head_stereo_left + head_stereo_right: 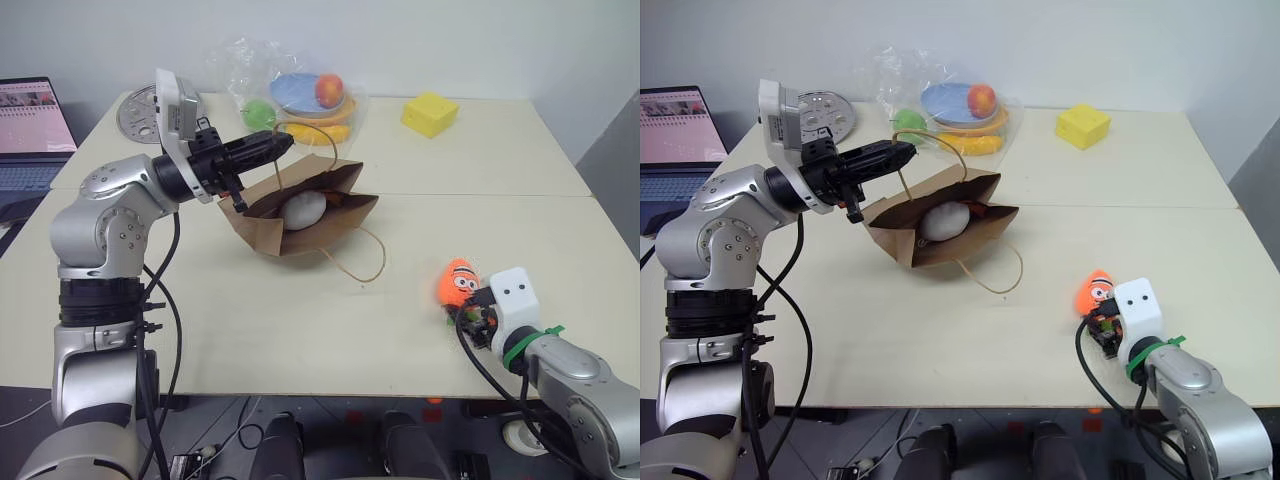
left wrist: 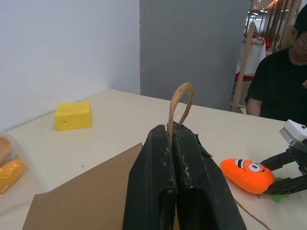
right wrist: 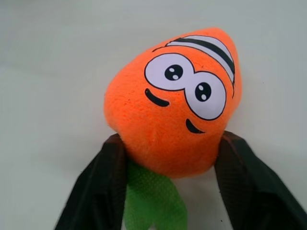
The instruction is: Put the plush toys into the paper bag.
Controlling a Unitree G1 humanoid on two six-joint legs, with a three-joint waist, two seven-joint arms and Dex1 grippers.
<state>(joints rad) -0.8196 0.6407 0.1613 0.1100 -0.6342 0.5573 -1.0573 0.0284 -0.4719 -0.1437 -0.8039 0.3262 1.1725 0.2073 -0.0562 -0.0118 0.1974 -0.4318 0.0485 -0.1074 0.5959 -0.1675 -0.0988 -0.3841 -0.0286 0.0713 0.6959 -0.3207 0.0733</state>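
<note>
The left gripper (image 1: pixel 902 152) was raised over the back of the pale table (image 1: pixel 300 330), its two black fingers (image 2: pixel 158 187) pressed together on a tan twine handle (image 2: pixel 181 98) of the brown paper bag (image 1: pixel 262 222), holding the far-side rim up so the mouth gaped toward the robot's right. Inside the bag lay the white egg plush (image 1: pixel 305 209), resting on the lower wall; the bag's second twine handle (image 1: pixel 365 262) trailed loose on the tabletop in front of it. Well apart from the bag, near the table's front right edge, the orange carrot plush (image 3: pixel 175 103) lay on the surface with its cartoon face up and its green leaves (image 3: pixel 153 201) pointing back toward the right gripper (image 3: pixel 168 158). That gripper's fingers (image 3: pixel 96 187) stood either side of the carrot's leafy end, touching or nearly touching its flanks; whether they had clamped on it could not be told. Behind the bag sat a clear crinkled plastic bag (image 1: pixel 240 65) holding toy fruit on a blue plate (image 1: pixel 300 92), and further right a yellow cheese-like block (image 1: pixel 430 113).
</note>
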